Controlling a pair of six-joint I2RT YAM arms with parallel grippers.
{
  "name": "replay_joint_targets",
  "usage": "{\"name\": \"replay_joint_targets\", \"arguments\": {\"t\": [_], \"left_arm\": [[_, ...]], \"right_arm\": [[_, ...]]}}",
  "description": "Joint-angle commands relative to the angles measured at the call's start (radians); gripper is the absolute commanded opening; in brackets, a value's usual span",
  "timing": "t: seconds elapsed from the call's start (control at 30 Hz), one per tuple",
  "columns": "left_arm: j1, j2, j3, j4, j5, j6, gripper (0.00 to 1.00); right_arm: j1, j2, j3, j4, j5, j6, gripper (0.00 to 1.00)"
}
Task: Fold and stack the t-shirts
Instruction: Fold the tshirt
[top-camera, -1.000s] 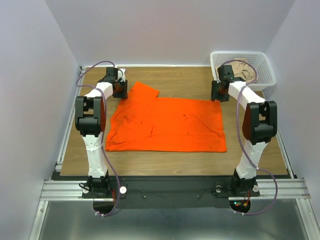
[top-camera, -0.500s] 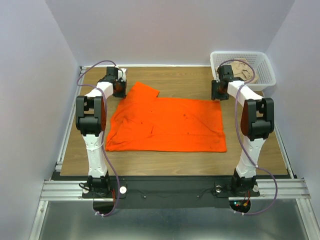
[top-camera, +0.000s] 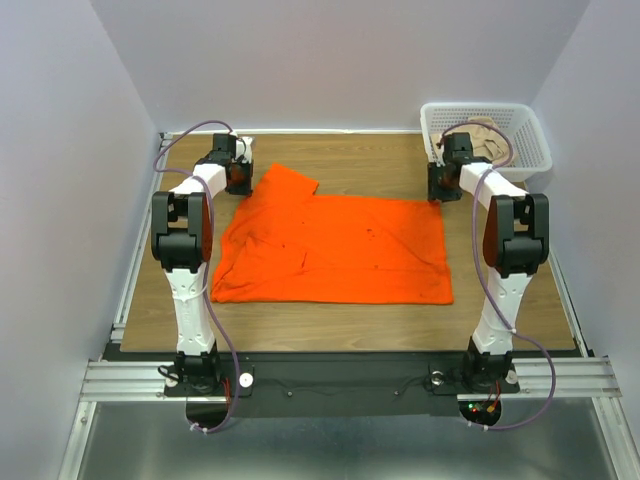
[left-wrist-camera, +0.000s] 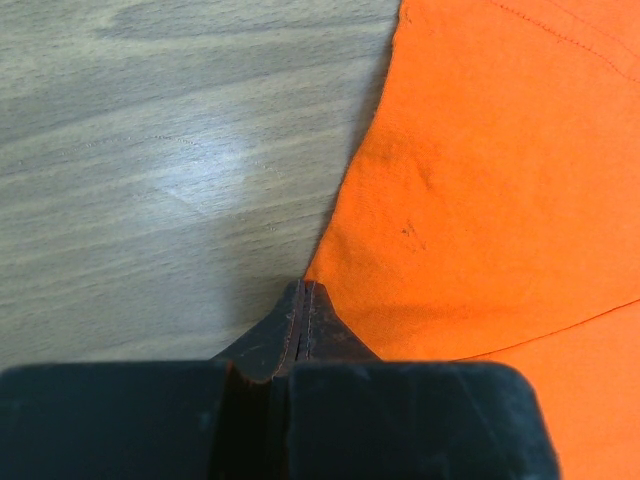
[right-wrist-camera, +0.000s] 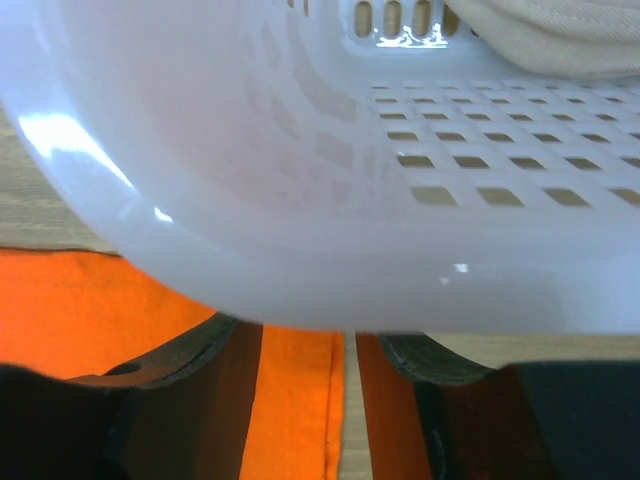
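left claw (left-wrist-camera: 302, 300) sat clenched at hem of flat orange shirt (top-camera: 340, 250) | right claw (right-wrist-camera: 310, 345) hung released beside glossy lattice basket (top-camera: 532, 142) | beige shirt (top-camera: 487, 136) lay crumpled inside

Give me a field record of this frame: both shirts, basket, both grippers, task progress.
on table: bright orange cloth t-shirt, spread flat on the wooden table, near side folded in
in basket: pale beige cloth t-shirt, bunched in the white plastic lattice basket at the far right corner
left gripper: shut, tips at the orange t-shirt's far-left sleeve edge; cannot tell if cloth is pinched
right gripper: open, orange t-shirt's far-right edge between its fingers, basket wall close ahead
stack: none yet
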Motion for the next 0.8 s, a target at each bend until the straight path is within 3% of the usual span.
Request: {"name": "replay_joint_targets", "arguments": {"t": [0.0, 0.23, 0.7, 0.77], "left_arm": [[-0.008, 0.045, 0.016, -0.045, 0.022, 0.01, 0.0], [-0.006, 0.045, 0.007, -0.049, 0.004, 0.01, 0.0], [-0.005, 0.012, -0.001, -0.048, 0.01, 0.003, 0.0], [-0.005, 0.004, 0.005, -0.049, 0.013, 0.0, 0.0]], "right_arm": [[-0.017, 0.037, 0.011, 0.045, -0.055, -0.017, 0.45], [-0.021, 0.066, -0.002, 0.045, -0.098, -0.019, 0.42], [-0.026, 0.036, -0.022, 0.054, -0.149, -0.048, 0.01], [-0.026, 0.019, -0.016, 0.058, -0.138, -0.046, 0.01]]}}
